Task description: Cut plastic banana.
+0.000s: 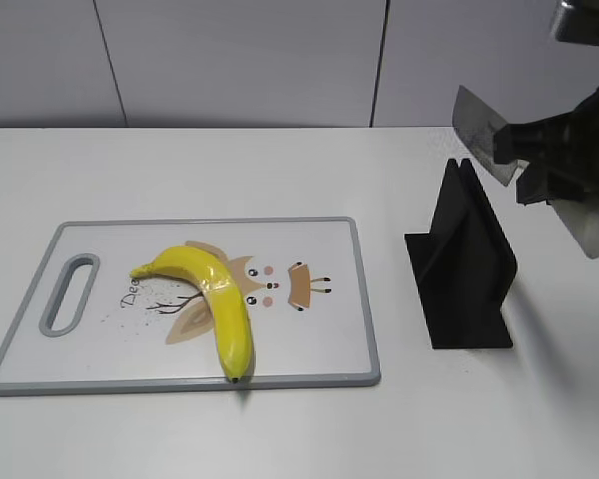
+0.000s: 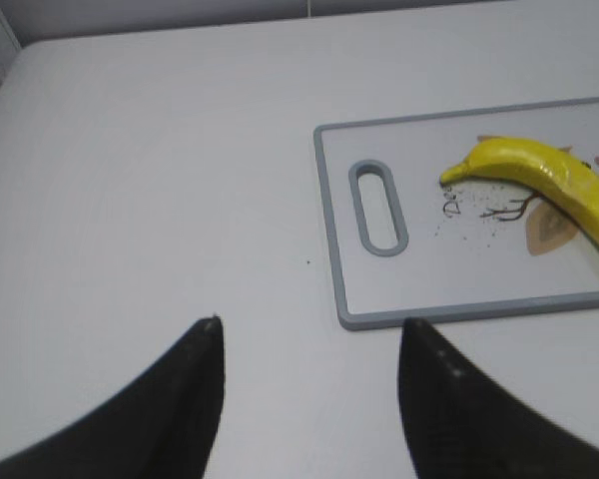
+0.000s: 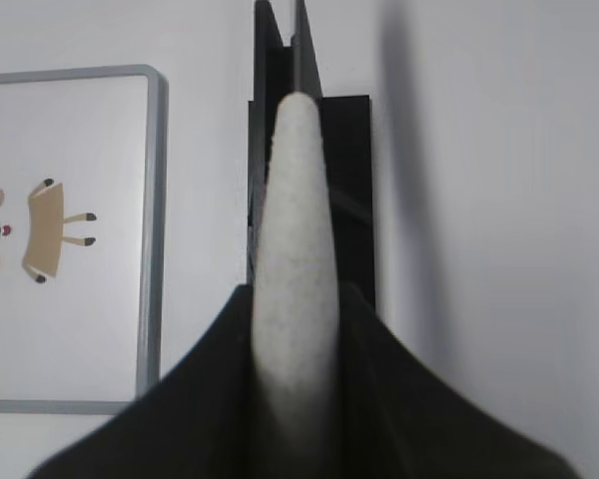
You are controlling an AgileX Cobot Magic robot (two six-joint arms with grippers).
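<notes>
My right pincer (image 1: 539, 165), clamped on the knife (image 1: 479, 135) above the stand (image 1: 464, 264), has the banana (image 1: 220, 299) well left, lying lengthwise toward me; left pincer (image 2: 309, 344) apart.

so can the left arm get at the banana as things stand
Probably yes. The left gripper is open and empty, over bare table just off the handle end of the cutting board. The banana lies uncovered on the board, and nothing stands between them. The right gripper holds the knife off by the stand.
</notes>
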